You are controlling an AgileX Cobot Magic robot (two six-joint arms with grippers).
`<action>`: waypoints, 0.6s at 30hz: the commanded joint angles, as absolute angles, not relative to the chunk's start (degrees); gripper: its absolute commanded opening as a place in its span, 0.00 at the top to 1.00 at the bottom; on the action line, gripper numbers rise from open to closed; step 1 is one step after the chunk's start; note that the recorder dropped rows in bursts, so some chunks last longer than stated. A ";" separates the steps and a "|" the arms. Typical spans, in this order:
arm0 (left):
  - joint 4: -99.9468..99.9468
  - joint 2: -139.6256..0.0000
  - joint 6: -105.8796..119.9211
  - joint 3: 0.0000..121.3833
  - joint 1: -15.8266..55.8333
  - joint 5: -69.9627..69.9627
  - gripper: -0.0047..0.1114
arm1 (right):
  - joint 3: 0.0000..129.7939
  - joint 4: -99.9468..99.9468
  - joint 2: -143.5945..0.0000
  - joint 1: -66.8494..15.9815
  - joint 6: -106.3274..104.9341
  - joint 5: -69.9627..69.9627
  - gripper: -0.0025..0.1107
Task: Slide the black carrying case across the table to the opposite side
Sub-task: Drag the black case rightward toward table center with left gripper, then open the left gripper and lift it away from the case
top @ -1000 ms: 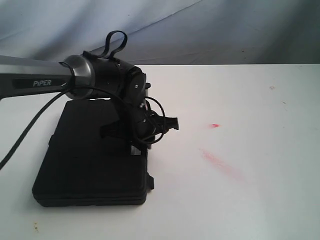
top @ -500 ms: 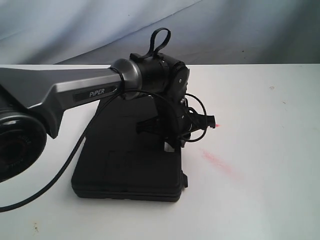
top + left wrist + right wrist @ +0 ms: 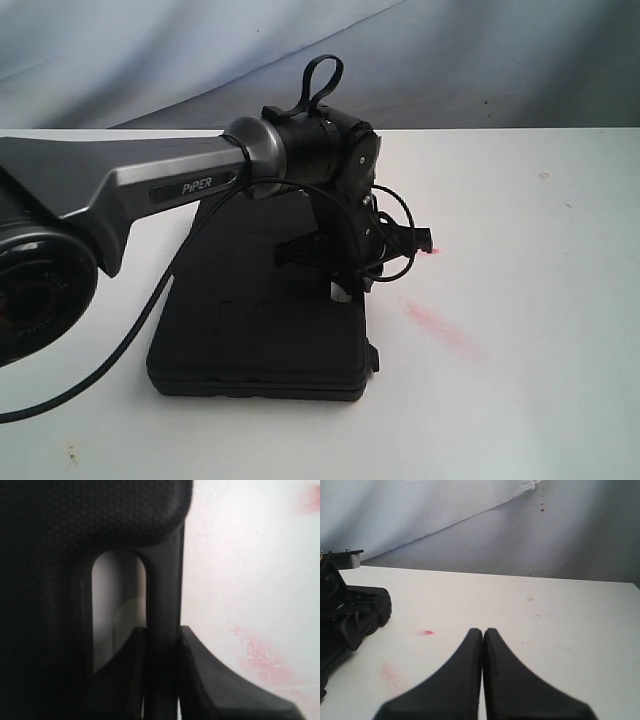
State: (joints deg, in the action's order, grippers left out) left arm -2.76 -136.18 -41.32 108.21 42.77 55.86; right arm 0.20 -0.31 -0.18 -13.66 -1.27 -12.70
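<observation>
The black carrying case (image 3: 250, 330) lies flat on the white table (image 3: 530, 230), left of the middle in the exterior view. My left gripper (image 3: 347, 288) reaches down to the case's right edge. In the left wrist view the left gripper (image 3: 162, 647) is shut on the case's handle bar (image 3: 162, 590), one finger in the handle slot and the other outside it. The case's textured lid (image 3: 60, 535) fills the left of that view. My right gripper (image 3: 483, 632) is shut and empty, hovering well above the table (image 3: 535, 610) some way from the case (image 3: 367, 611).
Red smudges (image 3: 440, 325) mark the table just right of the case, with a small red spot (image 3: 433, 251) by the gripper. A grey cloth backdrop (image 3: 480, 60) hangs behind the table's far edge. The left arm's cable (image 3: 130, 330) loops over the case.
The left arm has dragged the case to the right by its handle, mostly in the first half second. Since then it has shifted only slightly. The right gripper's earlier position is not shown.
</observation>
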 commanded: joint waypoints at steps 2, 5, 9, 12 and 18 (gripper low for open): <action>-3.81 -136.02 -42.37 109.01 42.93 53.77 0.85 | 0.00 -0.70 0.00 -13.24 -1.24 -12.71 0.98; -3.36 -136.02 -41.97 109.01 42.93 54.13 0.74 | 0.00 -0.70 0.00 -13.24 -1.24 -12.71 0.98; -2.90 -136.02 -41.97 109.01 42.93 54.23 0.66 | 0.00 -0.70 0.00 -13.24 -1.24 -12.71 0.98; -2.45 -136.02 -41.97 109.01 42.93 54.36 0.66 | 0.00 -0.70 0.00 -13.24 -1.24 -12.71 0.98; 0.40 -134.67 -41.83 109.01 42.93 55.54 0.66 | 0.00 -0.70 0.00 -13.24 -1.24 -12.71 0.98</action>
State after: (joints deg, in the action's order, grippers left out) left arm -1.61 -136.27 -41.42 108.53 42.77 54.90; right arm 0.20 -0.31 -0.18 -13.66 -1.27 -12.70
